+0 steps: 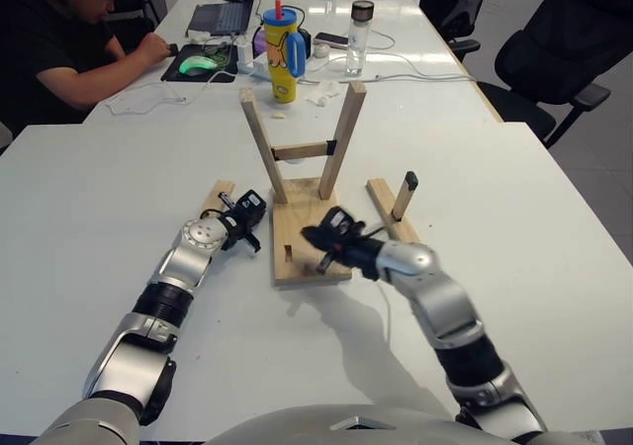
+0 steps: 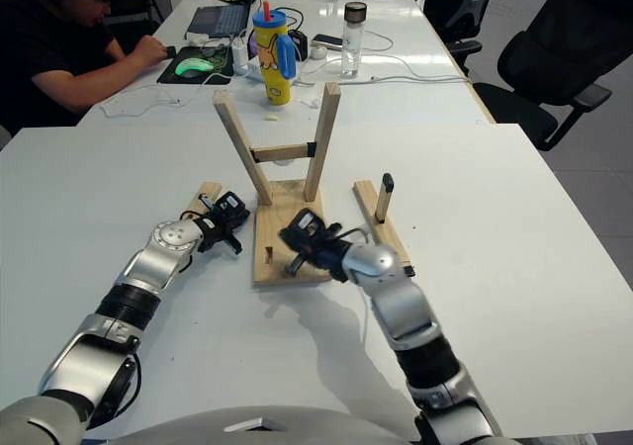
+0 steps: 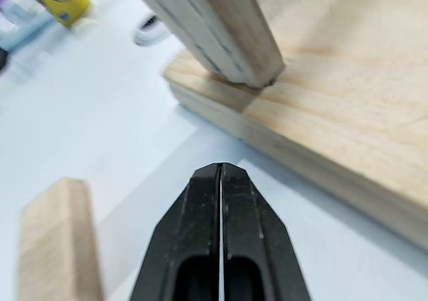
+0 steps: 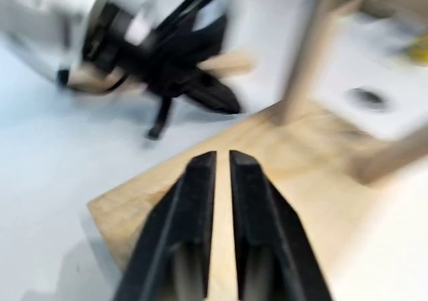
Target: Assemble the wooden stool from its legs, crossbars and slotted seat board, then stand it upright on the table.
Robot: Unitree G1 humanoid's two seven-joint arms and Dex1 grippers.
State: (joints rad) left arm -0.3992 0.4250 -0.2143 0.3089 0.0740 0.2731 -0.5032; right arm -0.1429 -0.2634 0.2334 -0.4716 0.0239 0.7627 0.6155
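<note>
The slotted seat board [image 1: 297,229] lies flat on the white table. Two legs [image 1: 263,143] [image 1: 342,138] stand in it, splayed apart and joined by a crossbar [image 1: 300,151]. A second leg-and-crossbar piece [image 1: 392,208] lies to the board's right, and a loose wooden piece [image 1: 219,195] lies to its left. My left gripper [image 3: 221,168] is shut and empty, low over the table by the board's left edge, near the left leg's foot [image 3: 251,73]. Over the board's middle, my right gripper [image 4: 222,155] has its fingers a narrow gap apart with nothing between them, pointing toward the left gripper [image 1: 255,237].
On the table behind stand a yellow tumbler [image 1: 282,54], a bottle [image 1: 358,38], a laptop [image 1: 223,15] and cables. Office chairs [image 1: 564,49] are at the back right. Bare white table lies in front of the board and on both sides.
</note>
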